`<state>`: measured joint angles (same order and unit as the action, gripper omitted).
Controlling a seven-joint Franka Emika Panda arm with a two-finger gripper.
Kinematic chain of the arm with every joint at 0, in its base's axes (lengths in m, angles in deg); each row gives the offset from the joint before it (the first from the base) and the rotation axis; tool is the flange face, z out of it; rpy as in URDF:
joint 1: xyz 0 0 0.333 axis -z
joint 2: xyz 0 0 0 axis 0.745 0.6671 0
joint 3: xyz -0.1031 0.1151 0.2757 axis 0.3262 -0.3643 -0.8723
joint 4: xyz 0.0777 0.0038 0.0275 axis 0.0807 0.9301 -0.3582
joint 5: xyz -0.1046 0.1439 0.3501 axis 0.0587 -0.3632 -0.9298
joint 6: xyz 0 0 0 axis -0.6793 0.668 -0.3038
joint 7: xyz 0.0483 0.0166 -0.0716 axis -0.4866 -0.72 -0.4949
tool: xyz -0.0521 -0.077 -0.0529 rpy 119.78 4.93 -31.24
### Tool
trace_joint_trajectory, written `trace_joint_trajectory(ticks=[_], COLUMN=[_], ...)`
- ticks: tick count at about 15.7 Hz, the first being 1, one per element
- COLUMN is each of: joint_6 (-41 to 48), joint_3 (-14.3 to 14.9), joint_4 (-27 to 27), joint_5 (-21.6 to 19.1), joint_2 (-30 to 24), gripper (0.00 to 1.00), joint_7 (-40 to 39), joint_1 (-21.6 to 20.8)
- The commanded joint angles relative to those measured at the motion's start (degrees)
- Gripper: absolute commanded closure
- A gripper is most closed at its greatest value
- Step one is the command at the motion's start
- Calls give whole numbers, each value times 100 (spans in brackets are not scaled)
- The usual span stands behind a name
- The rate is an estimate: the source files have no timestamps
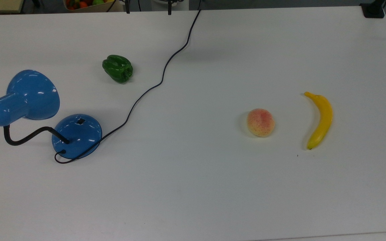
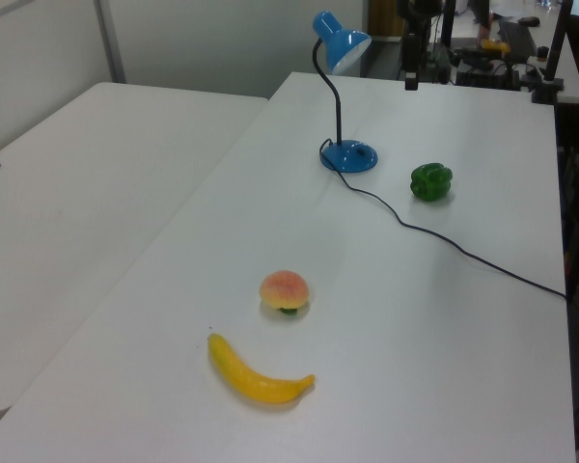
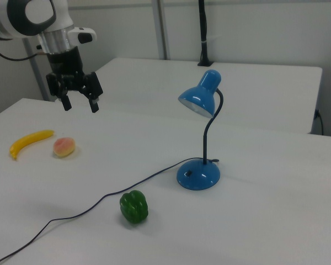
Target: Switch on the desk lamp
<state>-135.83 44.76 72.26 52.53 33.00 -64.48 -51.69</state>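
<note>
A: Where do we stand? Our end effector (image 3: 77,102) hangs in the air with its fingers spread and nothing held, well away from the peach (image 3: 63,147) and banana (image 3: 30,141).

B: So we judge the approach hasn't begun. The desk lamp (image 3: 200,138) stands well apart, off to the right view's right, past the green pepper (image 3: 134,207), unlit. Next we must travel across the worktop (image 3: 265,221) and press the small black switch (image 1: 80,121) on its base.

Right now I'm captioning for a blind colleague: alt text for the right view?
A blue desk lamp stands unlit on a white table, its cord passing a green pepper. The gripper hangs open, well away from a peach and banana.
</note>
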Motion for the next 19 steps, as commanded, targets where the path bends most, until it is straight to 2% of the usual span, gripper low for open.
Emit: trace_joint_trajectory(ticks=[1, 2, 4, 6, 7, 19], joint_6=[41, 41, 41, 41, 41, 15], joint_3=[16, 24, 15, 15, 15, 15], joint_4=[43, 43, 52, 52, 52, 113], joint_5=[9, 9, 9, 0, -17, 0], joint_2=[-74, -74, -74, -74, -74, -56], gripper=[6, 14, 50, 91, 100, 100], joint_7=[106, 97, 80, 80, 80, 97], joint_1=[-7, -16, -16, -16, -16, 2])
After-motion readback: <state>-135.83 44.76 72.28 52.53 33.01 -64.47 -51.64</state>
